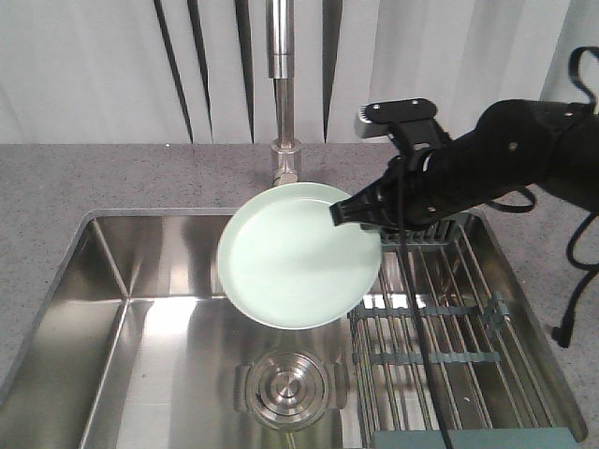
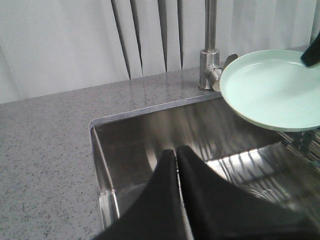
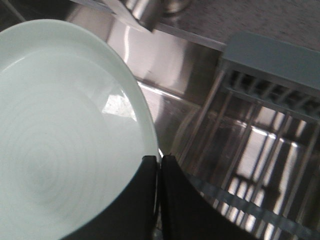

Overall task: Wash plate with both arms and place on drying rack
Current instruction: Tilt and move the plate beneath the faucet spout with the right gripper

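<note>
Plate (image 1: 299, 257), mint-green: tilted just in front of faucet (image 1: 284, 94), rim clamped by right gripper (image 1: 346, 213); left gripper (image 2: 176, 154) closed, empty; washing step seemingly current; next calls for lowering onto drying rack (image 1: 449, 346) right of faucet.

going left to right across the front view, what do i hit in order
sink's left wall → plate → right pincer, clamped on the plate's right rim → drying rack. Left out: tap and drain, both in line with the plate.
</note>
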